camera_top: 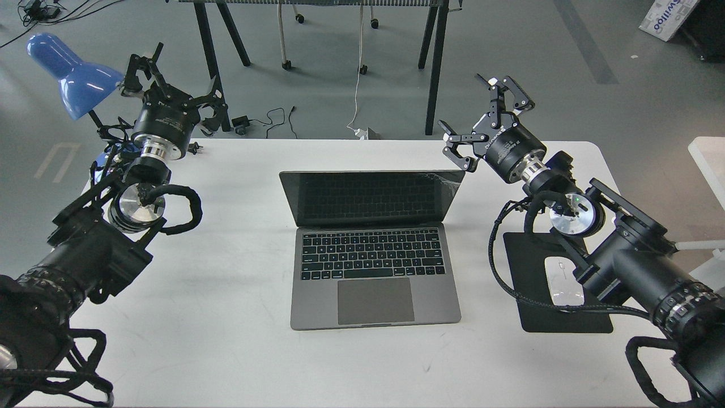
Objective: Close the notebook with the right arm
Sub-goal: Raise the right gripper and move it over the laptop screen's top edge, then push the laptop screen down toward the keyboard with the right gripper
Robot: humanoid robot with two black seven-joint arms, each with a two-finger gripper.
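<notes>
Single head view, high, facing forward and down over worktop [238, 340]; mid range, arms entering from bottom left and right, floor beyond.

Notebook [371, 246] open on table [226, 294]; my right gripper [481, 122] spread wide, just off its cracked screen corner.

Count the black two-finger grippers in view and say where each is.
2. The left black claw gripper hangs beside the blue lamp; the right black claw gripper is above the open grey laptop's cracked corner. None seems hidden.
</notes>
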